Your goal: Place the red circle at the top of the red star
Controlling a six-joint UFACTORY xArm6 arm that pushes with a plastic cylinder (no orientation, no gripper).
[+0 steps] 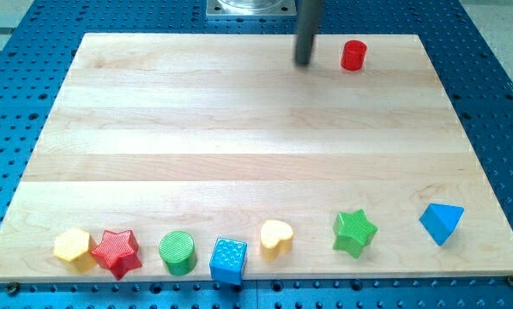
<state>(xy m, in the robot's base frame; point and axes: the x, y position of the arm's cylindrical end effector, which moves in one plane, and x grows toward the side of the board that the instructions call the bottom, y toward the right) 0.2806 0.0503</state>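
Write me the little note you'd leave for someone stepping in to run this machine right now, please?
My tip: near the view's top edge of the board, just to the view's left of the red circle, apart from it.
Red star: bottom-left, between the yellow block and the green circle.
Done: nothing visible yet; the circle sits far across the board from the star.
Left: push the circle down and to the view's left until it rests just above the star, without disturbing the bottom row.

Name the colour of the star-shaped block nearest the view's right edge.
Green: the green star, seen in the one camera view, near the board's bottom edge.
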